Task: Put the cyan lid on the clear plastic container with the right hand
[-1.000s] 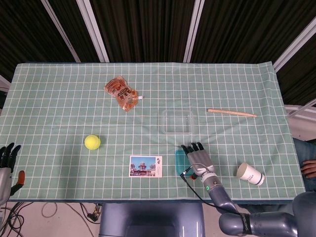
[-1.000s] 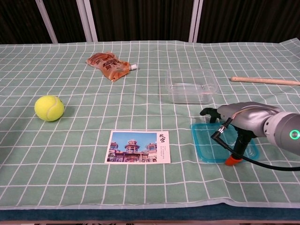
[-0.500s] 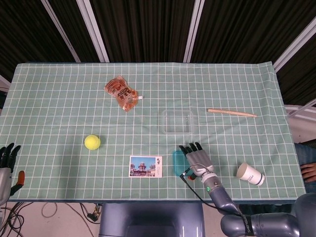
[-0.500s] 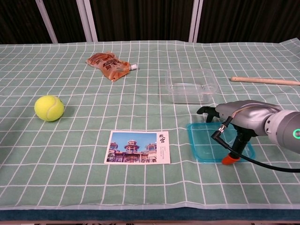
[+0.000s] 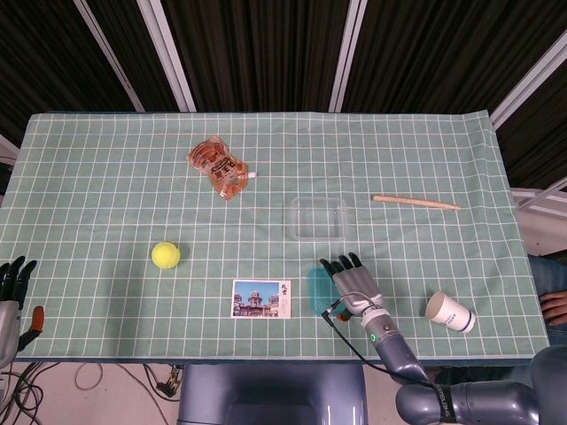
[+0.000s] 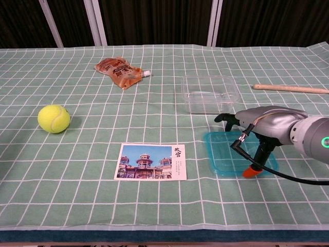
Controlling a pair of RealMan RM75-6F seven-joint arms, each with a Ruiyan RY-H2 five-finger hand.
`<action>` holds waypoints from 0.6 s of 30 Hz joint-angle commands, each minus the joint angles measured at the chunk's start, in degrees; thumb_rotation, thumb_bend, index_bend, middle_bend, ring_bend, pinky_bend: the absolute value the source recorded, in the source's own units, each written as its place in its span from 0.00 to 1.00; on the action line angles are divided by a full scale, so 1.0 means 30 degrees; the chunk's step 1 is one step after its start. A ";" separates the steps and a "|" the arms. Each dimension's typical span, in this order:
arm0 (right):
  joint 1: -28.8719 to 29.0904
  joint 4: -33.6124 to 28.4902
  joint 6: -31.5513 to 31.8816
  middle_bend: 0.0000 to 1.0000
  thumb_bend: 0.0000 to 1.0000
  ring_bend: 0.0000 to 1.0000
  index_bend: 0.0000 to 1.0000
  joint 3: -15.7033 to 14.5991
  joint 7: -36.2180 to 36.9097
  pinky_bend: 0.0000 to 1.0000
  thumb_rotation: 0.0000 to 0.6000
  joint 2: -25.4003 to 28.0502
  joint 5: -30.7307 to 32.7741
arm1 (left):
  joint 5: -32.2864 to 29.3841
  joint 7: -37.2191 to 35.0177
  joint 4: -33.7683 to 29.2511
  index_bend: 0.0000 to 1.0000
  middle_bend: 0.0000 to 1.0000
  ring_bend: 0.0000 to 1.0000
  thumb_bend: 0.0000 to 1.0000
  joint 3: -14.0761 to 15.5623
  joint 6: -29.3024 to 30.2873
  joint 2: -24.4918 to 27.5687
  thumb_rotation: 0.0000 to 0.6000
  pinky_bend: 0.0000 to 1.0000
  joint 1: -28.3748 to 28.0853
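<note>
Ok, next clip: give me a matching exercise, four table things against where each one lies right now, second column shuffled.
Things:
1. cyan lid
2. clear plastic container
3. tennis ball
4. paper cup

Places:
A. far left in the chest view, alone
B. near the table's right front corner, on its side
C. flat on the cloth beneath the right hand
D. just behind the lid, uncovered

Pairs: 1-C, 2-D, 3-A, 4-B

"What's on the green checked cloth?"

"A picture card sits near the front edge. A yellow ball is off to the card's left. Far behind the card lies an orange pouch."

"Anything else?"

"A wooden stick far back right of the card, and a paper cup tipped over, well to its right."
</note>
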 commanded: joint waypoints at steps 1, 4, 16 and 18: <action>0.0006 -0.0151 0.0059 0.45 0.24 0.09 0.00 0.0049 -0.0004 0.00 1.00 0.0111 0.0006 | 0.0020 -0.0002 0.0001 0.05 0.00 0.00 0.50 0.0005 0.0006 -0.0007 1.00 0.00 -0.0001; 0.0020 -0.0338 0.0134 0.45 0.24 0.09 0.00 0.0077 -0.0052 0.00 1.00 0.0238 -0.0019 | 0.0025 -0.0005 0.0000 0.05 0.00 0.00 0.50 0.0005 0.0023 -0.0005 1.00 0.00 0.0006; 0.0286 -0.2155 0.0620 0.45 0.24 0.10 0.00 0.0534 -0.0572 0.00 1.00 0.1681 0.0551 | 0.0079 -0.0037 -0.0001 0.05 0.00 0.00 0.50 0.0000 0.0079 -0.0019 1.00 0.00 0.0014; 0.0390 -0.2531 0.0775 0.45 0.24 0.09 0.00 0.0698 -0.0733 0.00 1.00 0.2058 0.0712 | 0.0096 -0.0047 -0.0014 0.05 0.00 0.00 0.50 0.0009 0.0088 -0.0014 1.00 0.00 0.0020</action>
